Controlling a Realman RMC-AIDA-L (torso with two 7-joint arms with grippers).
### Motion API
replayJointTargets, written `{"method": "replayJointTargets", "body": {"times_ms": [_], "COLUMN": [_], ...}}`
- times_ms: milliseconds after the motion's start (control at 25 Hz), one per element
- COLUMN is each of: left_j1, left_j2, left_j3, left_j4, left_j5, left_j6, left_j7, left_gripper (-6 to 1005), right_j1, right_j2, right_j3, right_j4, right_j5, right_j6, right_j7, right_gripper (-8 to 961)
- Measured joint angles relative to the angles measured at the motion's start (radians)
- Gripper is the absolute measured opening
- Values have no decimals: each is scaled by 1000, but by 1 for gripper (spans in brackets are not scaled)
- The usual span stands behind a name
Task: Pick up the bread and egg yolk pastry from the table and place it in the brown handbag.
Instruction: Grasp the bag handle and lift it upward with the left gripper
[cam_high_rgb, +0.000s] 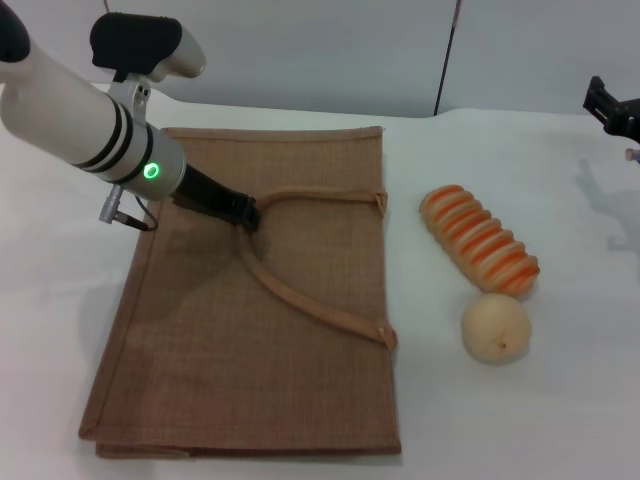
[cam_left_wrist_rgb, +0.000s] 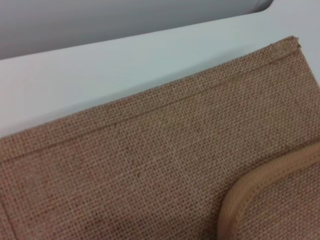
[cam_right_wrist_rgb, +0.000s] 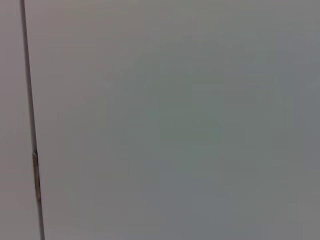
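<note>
bag (cam_high_rgb: 250, 380) lies flat on the white worktop (cam_high_rgb: 520, 420), left of centre. left gripper (cam_high_rgb: 243, 212) is down on the bag at the bend of its upper handle (cam_high_rgb: 300, 300); its fingers are mostly closed; can't tell if they are still moving. left wrist view shows bag weave (cam_left_wrist_rgb: 150, 165) and a bit of handle (cam_left_wrist_rgb: 260, 185). bread (cam_high_rgb: 478, 240) lies on the worktop right of the bag, angled. pastry (cam_high_rgb: 495, 327) sits just beside the bread's near end. right gripper (cam_high_rgb: 612, 108) is at the far right edge, well apart from the food, finger state can't tell.
</note>
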Motion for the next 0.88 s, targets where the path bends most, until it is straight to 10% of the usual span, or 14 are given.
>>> {"method": "replayJointTargets", "body": {"times_ms": [880], "left_j1": [16], "left_j2": [-10], "left_j3": [0], "left_j4": [11], "left_j5": [-2], "left_j6": [41], "left_j7": [80], "left_gripper": [120], "right_j1": [0], "right_j2": [0], "right_j3": [0], "right_j4": [-7], "right_j5": [0], "right_j6": [-44], "right_j7": [0], "right_gripper": [880]}}
